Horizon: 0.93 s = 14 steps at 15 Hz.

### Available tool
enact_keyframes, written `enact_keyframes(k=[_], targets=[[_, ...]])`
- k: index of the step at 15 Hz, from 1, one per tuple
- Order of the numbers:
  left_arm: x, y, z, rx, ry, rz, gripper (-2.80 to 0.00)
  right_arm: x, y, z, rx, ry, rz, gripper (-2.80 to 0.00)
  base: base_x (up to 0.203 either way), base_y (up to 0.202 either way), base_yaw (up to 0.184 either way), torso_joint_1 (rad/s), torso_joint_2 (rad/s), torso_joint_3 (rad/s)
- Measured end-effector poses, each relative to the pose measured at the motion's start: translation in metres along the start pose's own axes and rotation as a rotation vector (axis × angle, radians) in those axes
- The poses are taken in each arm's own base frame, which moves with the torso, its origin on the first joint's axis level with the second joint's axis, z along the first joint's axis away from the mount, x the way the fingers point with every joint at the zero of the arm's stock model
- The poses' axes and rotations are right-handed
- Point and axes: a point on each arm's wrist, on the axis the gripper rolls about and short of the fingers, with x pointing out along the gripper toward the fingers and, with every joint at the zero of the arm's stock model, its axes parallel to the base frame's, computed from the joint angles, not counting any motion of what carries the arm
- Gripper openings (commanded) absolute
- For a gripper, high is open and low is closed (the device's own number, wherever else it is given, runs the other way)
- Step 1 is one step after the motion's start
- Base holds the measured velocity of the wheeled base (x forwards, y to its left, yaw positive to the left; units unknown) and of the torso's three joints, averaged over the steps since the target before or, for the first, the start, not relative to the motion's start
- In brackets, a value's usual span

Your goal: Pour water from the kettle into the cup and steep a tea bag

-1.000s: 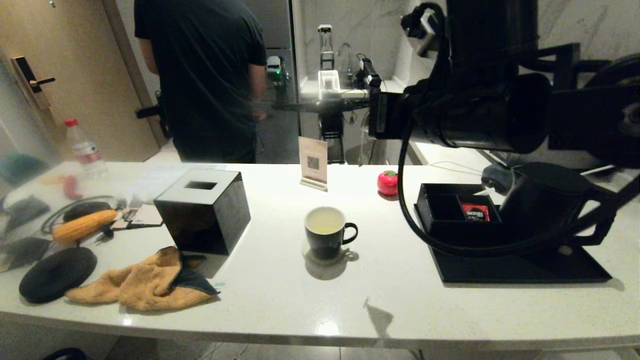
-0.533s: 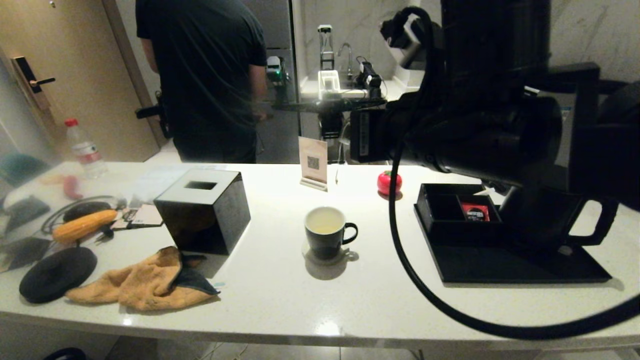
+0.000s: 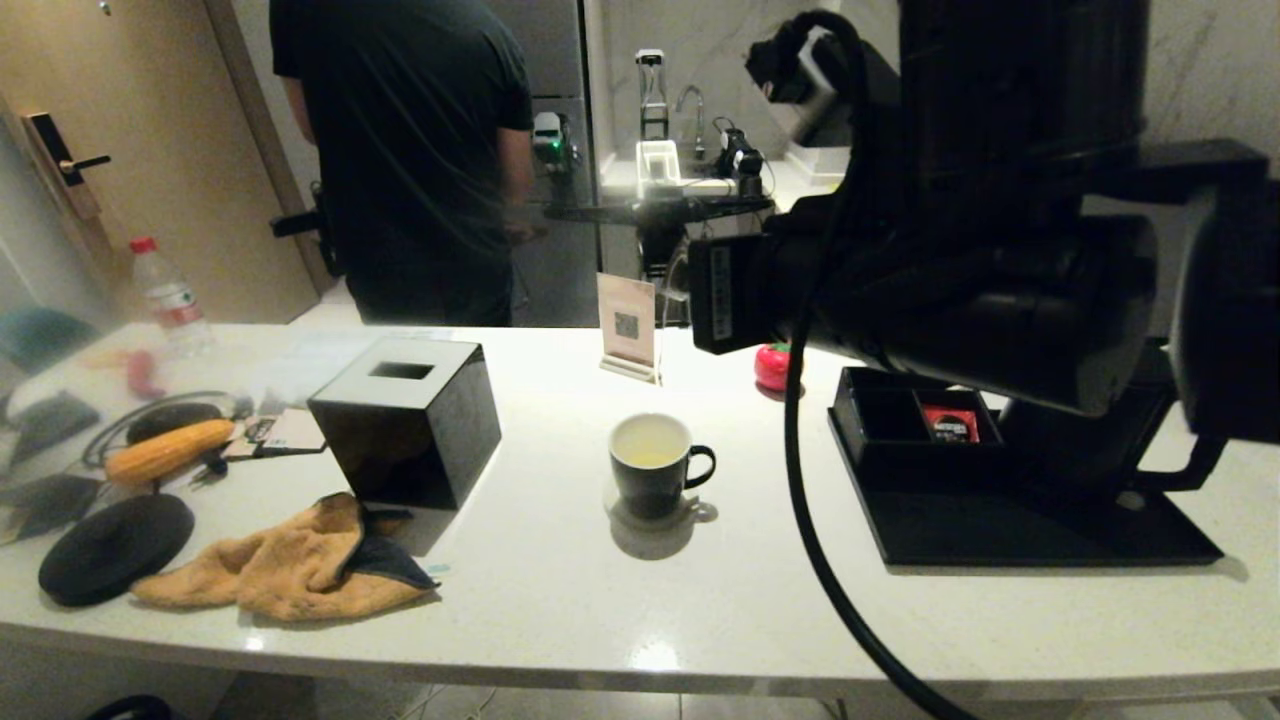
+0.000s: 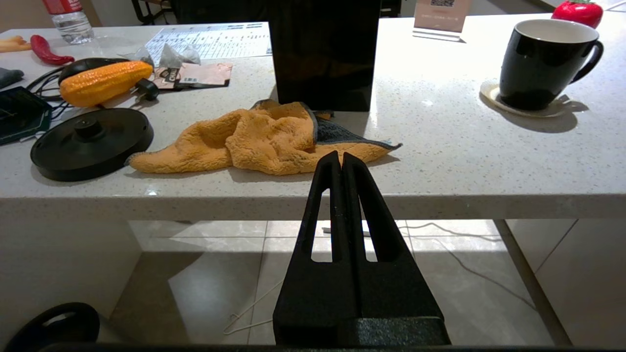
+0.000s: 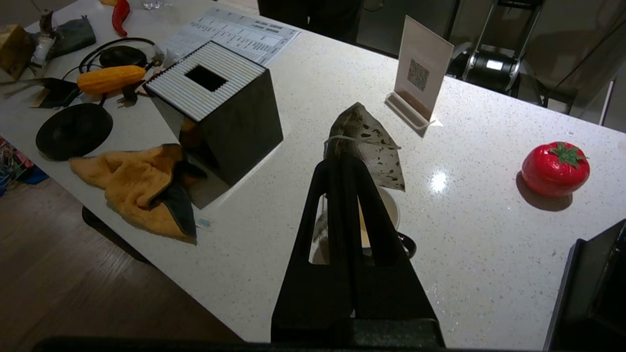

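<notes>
Kettle (image 3: 1080,440) at right of the head view, on its tray; cup (image 3: 652,465) centre, holding water. Right gripper (image 5: 345,159), jaws clamped on the tea bag (image 5: 364,144), above the cup; swinging could drop it outside. Left gripper (image 4: 341,159) closed, parked.

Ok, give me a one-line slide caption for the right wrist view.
Right gripper, shut on the tea bag, above the cup on the white counter.

Tissue box (image 3: 405,420), cloth (image 3: 290,565) (orange), tomato (image 3: 775,366)
</notes>
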Motion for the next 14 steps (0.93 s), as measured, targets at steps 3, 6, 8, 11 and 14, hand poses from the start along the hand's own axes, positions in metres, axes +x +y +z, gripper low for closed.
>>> enact_keyframes(k=[3, 6, 8, 11, 14], targets=[[0.000, 0.000, 0.000, -0.005, 0.002, 0.000, -2.80, -0.005, 0.000, -0.003, -0.004, 0.009, 0.004, -2.80, 0.000, 0.000, 0.000, 0.000, 0.00, 0.000], [-0.001, 0.000, 0.002, -0.039, 0.001, -0.008, -2.80, -0.007, 0.002, -0.004, -0.007, 0.012, 0.013, -2.80, 0.000, 0.000, 0.000, 0.000, 0.00, 0.000], [-0.005, -0.001, 0.015, -0.083, -0.018, -0.053, -2.80, -0.009, 0.003, -0.002, -0.001, -0.004, 0.020, -2.80, 0.000, 0.000, 0.000, 0.000, 0.00, 0.000], [-0.007, -0.002, 0.040, -0.114, -0.028, -0.124, -2.80, -0.011, 0.006, -0.002, -0.002, -0.007, 0.030, -2.80, 0.000, 0.000, 0.000, 0.000, 0.00, 0.000], [-0.001, -0.003, 0.066, -0.116, -0.004, -0.176, -2.80, -0.012, 0.007, 0.000, 0.000, -0.014, 0.033, -2.80, 0.000, 0.000, 0.000, 0.000, 0.00, 0.000]])
